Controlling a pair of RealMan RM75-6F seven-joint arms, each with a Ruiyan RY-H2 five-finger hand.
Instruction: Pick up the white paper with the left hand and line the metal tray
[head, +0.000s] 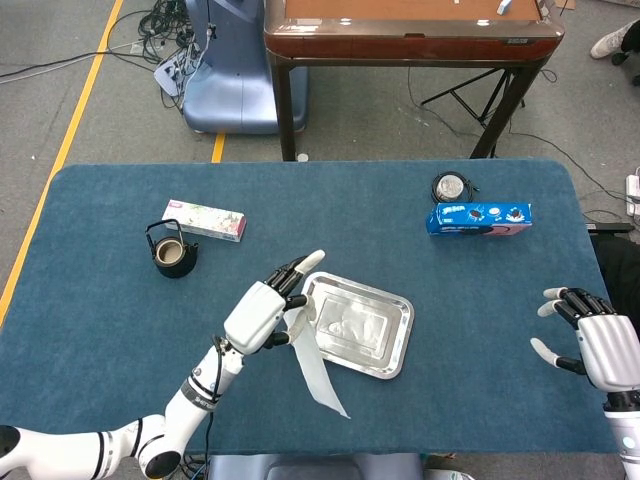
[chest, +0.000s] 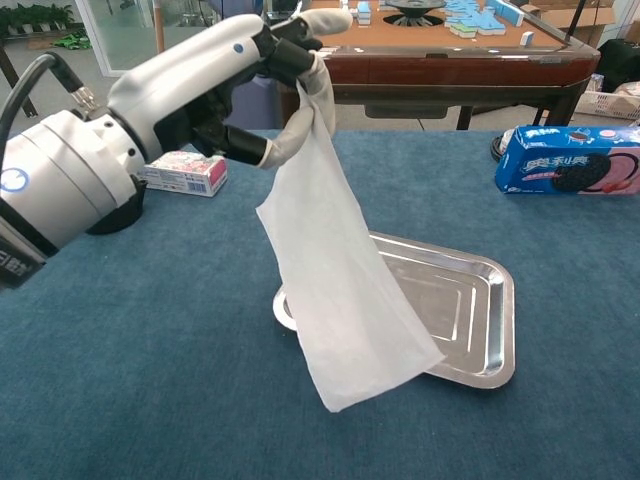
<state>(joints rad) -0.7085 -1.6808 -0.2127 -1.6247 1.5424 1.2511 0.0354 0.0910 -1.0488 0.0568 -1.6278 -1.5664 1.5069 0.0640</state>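
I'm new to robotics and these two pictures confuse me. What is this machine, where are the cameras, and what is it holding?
It is a two-armed robot with humanlike hands, at a blue table. One picture looks down from its head, the other looks forward from its chest. The left hand pinches a white paper, which hangs near the metal tray. The right hand is open, holding nothing, at the table's edge. Also on the table: a small black kettle, a flowered box, a blue cookie box and a round metal object.

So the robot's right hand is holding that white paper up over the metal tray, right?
Not quite: the left hand holds the white paper over the metal tray, as the chest view shows. The right hand is empty.
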